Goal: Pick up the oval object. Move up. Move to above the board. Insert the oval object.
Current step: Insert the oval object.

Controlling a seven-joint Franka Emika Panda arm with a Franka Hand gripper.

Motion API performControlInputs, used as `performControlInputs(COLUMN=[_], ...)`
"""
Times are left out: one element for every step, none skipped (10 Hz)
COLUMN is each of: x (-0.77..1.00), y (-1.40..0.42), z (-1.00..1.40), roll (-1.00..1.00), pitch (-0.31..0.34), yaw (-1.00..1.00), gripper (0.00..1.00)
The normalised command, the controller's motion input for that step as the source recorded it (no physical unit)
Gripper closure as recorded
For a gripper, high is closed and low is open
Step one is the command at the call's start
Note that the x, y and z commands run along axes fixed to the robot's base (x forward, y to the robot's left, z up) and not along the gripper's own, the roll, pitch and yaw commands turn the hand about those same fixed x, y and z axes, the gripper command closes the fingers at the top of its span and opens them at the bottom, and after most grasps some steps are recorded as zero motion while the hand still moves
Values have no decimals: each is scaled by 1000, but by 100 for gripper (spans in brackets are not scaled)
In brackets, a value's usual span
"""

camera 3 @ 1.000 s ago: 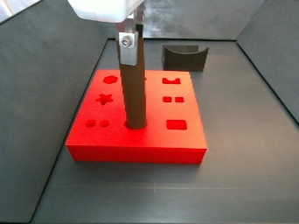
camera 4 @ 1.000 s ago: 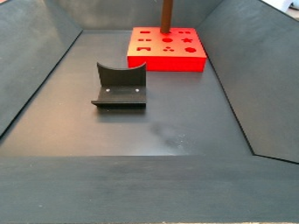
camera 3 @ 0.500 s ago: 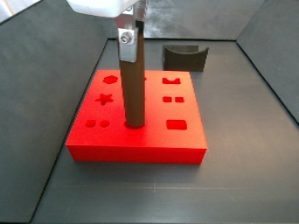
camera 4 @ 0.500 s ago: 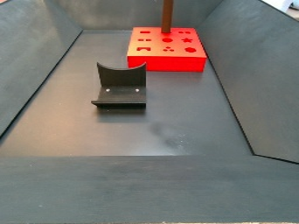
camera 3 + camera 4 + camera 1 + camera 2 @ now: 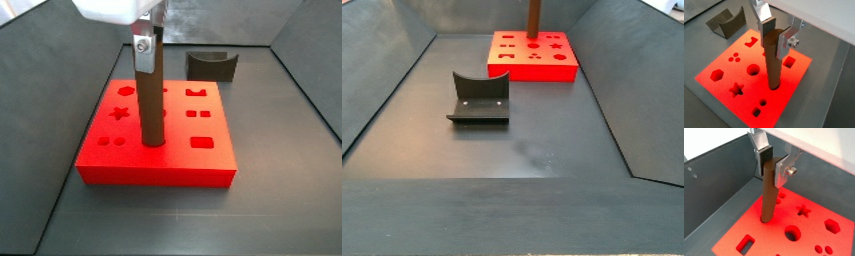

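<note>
I have the gripper (image 5: 775, 36) pinching the peg (image 5: 772, 62) near its top, straight above the board (image 5: 724, 62). The peg stands upright, its foot in a cutout at the middle of the board's front row. It looks stiff, smooth and light; a high hold could let it tip. The fixture (image 5: 211, 64) sits at about 1 o'clock.

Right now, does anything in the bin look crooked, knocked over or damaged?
Nothing stands out. The brown peg stands upright with its lower end in a hole of the red board, and the gripper grips its top. The board lies flat on the floor, and the dark fixture stands apart from it, upright.
</note>
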Motion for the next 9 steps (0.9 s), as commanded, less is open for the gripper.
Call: performControlInputs(x=[0, 0, 0, 60, 149, 63, 0, 0, 211], y=[-57, -57, -29, -140, -94, 14, 83, 0, 0], z=[-263, -240, -157, -214, -237, -154, -126, -51, -94], roll=[90, 70, 26, 147, 154, 0, 61, 351, 379], pitch=[37, 29, 0, 14, 50, 3, 50, 163, 274], yaw=[17, 29, 31, 197, 200, 14, 40, 211, 23], gripper=[100, 100, 100, 100, 100, 100, 100, 100, 100])
